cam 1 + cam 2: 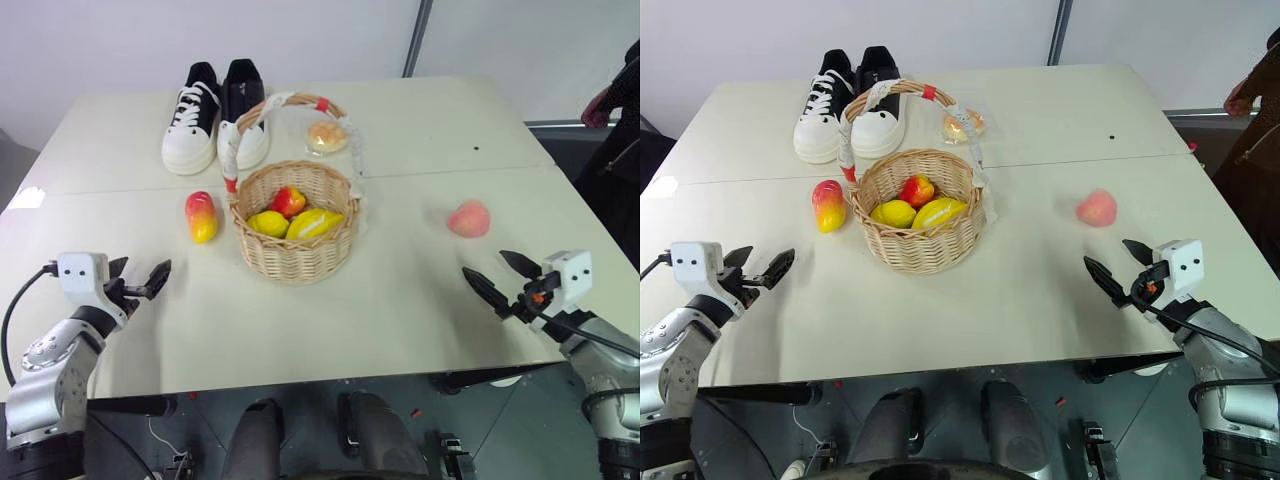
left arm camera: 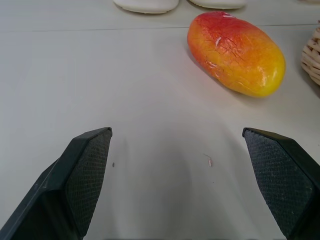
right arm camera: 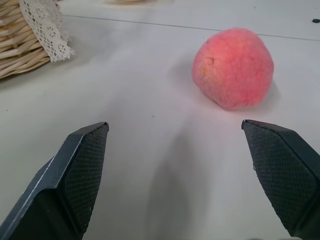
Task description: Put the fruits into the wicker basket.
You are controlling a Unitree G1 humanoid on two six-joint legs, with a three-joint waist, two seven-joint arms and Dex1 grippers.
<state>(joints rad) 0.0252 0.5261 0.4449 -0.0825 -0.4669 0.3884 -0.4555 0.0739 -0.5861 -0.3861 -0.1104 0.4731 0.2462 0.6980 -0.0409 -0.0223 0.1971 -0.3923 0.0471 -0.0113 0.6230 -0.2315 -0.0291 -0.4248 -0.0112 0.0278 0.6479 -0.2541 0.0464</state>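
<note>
The wicker basket (image 1: 294,248) stands mid-table with an arched handle and holds a red fruit (image 1: 289,201) and two yellow fruits (image 1: 314,223). A red-to-yellow mango (image 1: 201,216) lies just left of the basket and also shows ahead of the fingers as the mango (image 2: 235,52). A pink peach (image 1: 469,218) lies to the right of the basket, the same peach (image 3: 233,68) ahead of the right fingers. My left gripper (image 1: 140,280) is open near the front left edge, short of the mango. My right gripper (image 1: 503,276) is open near the front right, short of the peach.
A pair of black-and-white shoes (image 1: 214,115) stands behind the basket. A wrapped bun (image 1: 327,137) lies behind the basket to the right. A person's arm (image 1: 612,95) shows at the far right beyond the table. White lace (image 3: 44,27) hangs off the basket rim.
</note>
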